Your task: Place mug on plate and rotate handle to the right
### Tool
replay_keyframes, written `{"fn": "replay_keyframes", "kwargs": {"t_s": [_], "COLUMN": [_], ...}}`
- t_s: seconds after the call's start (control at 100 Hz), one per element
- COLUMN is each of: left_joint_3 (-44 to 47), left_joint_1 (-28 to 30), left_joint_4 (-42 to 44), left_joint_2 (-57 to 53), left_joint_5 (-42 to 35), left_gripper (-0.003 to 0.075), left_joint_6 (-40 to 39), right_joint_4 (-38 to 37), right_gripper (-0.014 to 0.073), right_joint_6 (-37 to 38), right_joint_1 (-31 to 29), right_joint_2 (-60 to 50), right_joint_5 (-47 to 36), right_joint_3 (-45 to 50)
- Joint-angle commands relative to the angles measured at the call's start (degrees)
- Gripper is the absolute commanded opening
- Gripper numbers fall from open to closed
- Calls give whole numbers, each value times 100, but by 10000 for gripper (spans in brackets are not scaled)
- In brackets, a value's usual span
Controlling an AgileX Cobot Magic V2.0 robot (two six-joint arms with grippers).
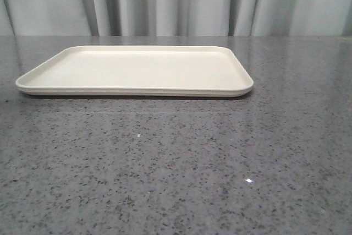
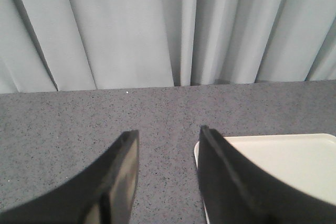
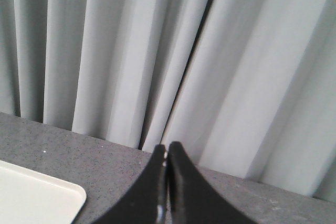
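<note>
Cream-white and bare, the plate [image 1: 137, 70] lies flat on the speckled grey stone surface [image 1: 176, 163], with nothing on it. The mug and its handle appear in none of my views, so I cannot say where they are.

My left claw [image 2: 167, 153] is released, its two black fingers [image 2: 118, 182] spread wide with only the surface showing between them. The plate's rounded corner sits just beside and partly under the finger on its inner side, so this claw hangs near the tray's edge. My right claw [image 3: 167, 169] is clenched, its tips pressed together and grasping nothing; another corner of the plate lies off to its side, apart from the tips.

I judge that both claws are parked clear of the tray so its middle is free to receive the mug. The rim is low, so a mug can come in from above or slide over an edge. There is open stone on every visible side, and pale pleated curtains [image 3: 210, 51] close off the far edge beyond.
</note>
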Motion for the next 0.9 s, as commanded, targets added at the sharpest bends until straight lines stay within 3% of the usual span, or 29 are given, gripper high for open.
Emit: {"fn": "replay_keyframes", "kwargs": {"t_s": [0.0, 0.25, 0.47, 0.89], "left_joint_3": [-191, -191, -191, -191], "left_joint_1": [-2, -2, -2, -2], "left_joint_4": [-45, 33, 53, 334], "left_joint_2": [-27, 10, 23, 23], "left_joint_5": [-330, -138, -82, -82], "left_gripper": [288, 288, 288, 282], "left_joint_6": [-54, -199, -199, -199], "right_joint_4": [23, 23, 193, 203], "right_gripper": [69, 194, 452, 458], "right_joint_6": [-45, -45, -39, -39], "right_joint_1": [14, 14, 14, 14], "right_joint_2": [47, 47, 47, -17], "right_joint_5": [-473, -473, -485, -1105], "right_joint_3": [-183, -183, -183, -170]}}
